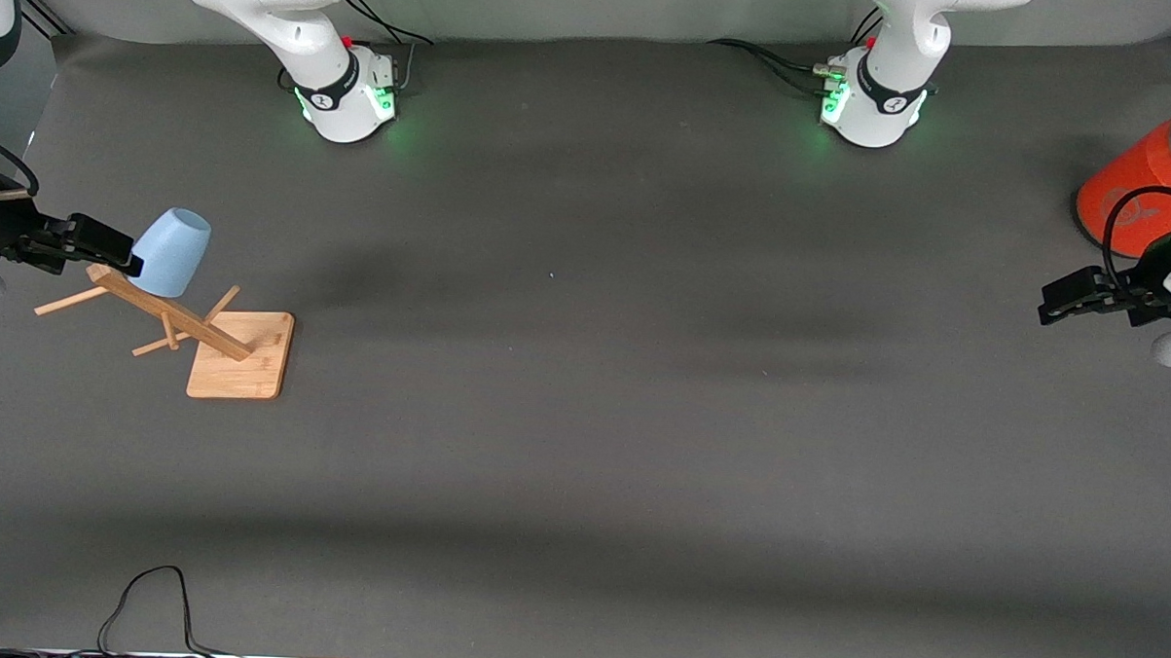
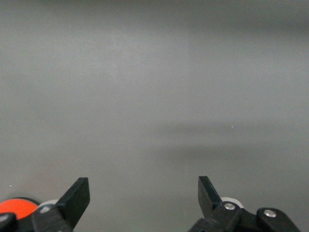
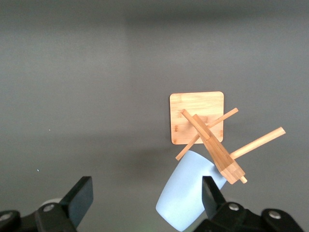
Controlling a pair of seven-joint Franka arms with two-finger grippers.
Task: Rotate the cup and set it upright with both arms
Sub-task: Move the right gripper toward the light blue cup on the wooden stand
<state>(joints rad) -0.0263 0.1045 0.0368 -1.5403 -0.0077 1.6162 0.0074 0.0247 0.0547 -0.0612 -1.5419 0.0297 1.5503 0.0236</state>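
Hanging mouth-down on a peg of the wooden cup rack (image 1: 217, 331), the cup (image 1: 170, 251) is sitting toward the right arm's end of the tabletop (image 1: 581, 446). The right tool (image 1: 90, 243), fingers apart, is hovering just beside it. Nudging the rack's post or pegs is likely to topple the light stand. Closing off-centre on the tapered wall is risking a slip. The left tool (image 1: 1059, 299), fingers spread, is waiting beside the orange cylinder (image 1: 1131, 182), well apart from any handover.

Pale-blue cup (image 1: 171, 251) hung mouth-down, tilted, on wooden rack's peg (image 1: 119, 290)
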